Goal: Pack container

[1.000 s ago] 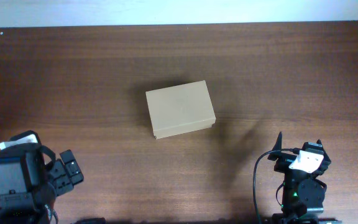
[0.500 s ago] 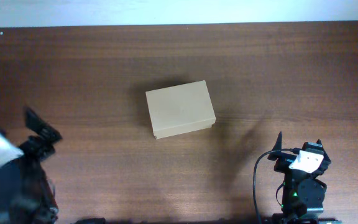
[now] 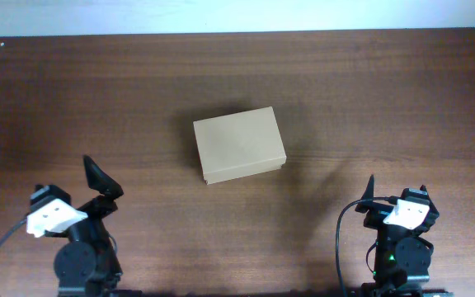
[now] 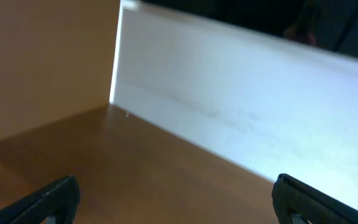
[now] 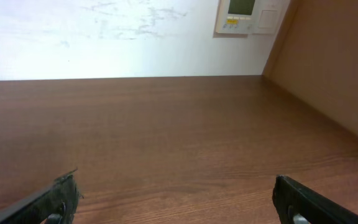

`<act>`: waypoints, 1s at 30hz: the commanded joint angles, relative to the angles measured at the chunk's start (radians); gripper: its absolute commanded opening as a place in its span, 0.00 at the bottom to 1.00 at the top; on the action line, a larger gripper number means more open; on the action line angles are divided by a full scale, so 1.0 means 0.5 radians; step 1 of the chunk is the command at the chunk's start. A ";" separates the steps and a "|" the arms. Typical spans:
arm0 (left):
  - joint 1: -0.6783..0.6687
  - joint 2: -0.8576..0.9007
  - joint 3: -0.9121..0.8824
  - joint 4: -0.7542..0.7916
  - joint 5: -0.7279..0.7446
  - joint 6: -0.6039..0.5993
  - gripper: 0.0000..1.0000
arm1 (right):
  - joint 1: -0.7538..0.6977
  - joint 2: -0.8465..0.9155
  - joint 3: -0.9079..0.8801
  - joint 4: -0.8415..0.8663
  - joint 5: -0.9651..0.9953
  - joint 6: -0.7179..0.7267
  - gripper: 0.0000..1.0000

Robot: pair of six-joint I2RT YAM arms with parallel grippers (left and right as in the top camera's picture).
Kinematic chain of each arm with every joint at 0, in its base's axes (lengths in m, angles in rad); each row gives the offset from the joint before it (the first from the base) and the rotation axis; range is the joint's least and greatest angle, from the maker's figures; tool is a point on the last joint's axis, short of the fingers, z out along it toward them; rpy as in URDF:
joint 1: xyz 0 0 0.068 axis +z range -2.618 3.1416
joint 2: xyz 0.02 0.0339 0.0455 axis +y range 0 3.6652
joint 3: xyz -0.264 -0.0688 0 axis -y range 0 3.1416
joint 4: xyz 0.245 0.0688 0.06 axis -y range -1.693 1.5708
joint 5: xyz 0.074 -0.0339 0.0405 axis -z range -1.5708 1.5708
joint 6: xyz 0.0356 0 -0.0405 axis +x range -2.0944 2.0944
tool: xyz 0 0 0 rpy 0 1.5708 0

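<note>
The container (image 3: 239,145), a small tan cardboard box with its lid shut, sits at the middle of the dark wooden table (image 3: 369,99) in the overhead view. My left gripper (image 3: 72,186) is at the front left, far from the box, open and empty; its wrist view (image 4: 176,202) shows only table and wall between the spread fingers. My right gripper (image 3: 397,191) is at the front right, open and empty, and its wrist view (image 5: 176,202) shows bare table. The box is out of both wrist views.
A white wall runs along the table's far edge (image 3: 237,16). A wall panel with a small display (image 5: 247,15) hangs behind the table in the right wrist view. A tan side wall (image 5: 340,68) stands at the right.
My left arm has swung from the front-left corner out to the left and back in, and now sits further forward with its fingers pointing toward the far side. The right arm and the box have not moved.
</note>
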State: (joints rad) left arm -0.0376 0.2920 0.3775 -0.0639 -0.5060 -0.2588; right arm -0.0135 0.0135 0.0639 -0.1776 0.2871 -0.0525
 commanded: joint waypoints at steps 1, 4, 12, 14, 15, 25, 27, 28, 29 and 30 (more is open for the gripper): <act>-0.011 -0.112 -0.192 0.016 -0.014 -0.005 1.00 | -0.013 -0.022 -0.018 0.005 -0.012 0.015 0.99; -0.011 -0.182 -0.346 0.015 -0.014 -0.005 1.00 | -0.013 -0.022 -0.018 0.005 -0.012 0.015 0.99; -0.011 -0.317 -0.601 0.001 -0.014 -0.005 1.00 | -0.013 -0.022 -0.018 0.005 -0.012 0.015 0.99; -0.011 -0.339 -0.656 0.001 -0.014 -0.005 1.00 | -0.013 -0.022 -0.018 0.005 -0.012 0.015 0.99; -0.011 -0.349 -0.682 0.001 -0.014 -0.005 1.00 | -0.013 -0.022 -0.018 0.005 -0.012 0.015 0.99; -0.011 -0.380 -0.735 0.034 -0.014 -0.005 1.00 | -0.013 -0.022 -0.018 0.005 -0.012 0.015 0.99; -0.011 -0.379 -0.735 0.032 -0.014 -0.005 1.00 | -0.013 -0.022 -0.018 0.005 -0.012 0.015 0.99; -0.011 -0.379 -0.735 0.031 -0.014 -0.005 0.99 | -0.013 -0.022 -0.018 0.005 -0.012 0.015 0.99; -0.011 -0.379 -0.735 0.031 -0.014 -0.005 1.00 | -0.013 -0.022 -0.018 0.005 -0.012 0.015 0.99; -0.011 -0.379 -0.735 0.032 -0.014 -0.005 1.00 | -0.013 -0.022 -0.018 0.005 -0.012 0.015 0.99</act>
State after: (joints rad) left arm -0.0383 0.1127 0.0185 -0.0536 -0.5060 -0.2588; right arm -0.0135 0.0139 0.0639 -0.1776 0.2871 -0.0528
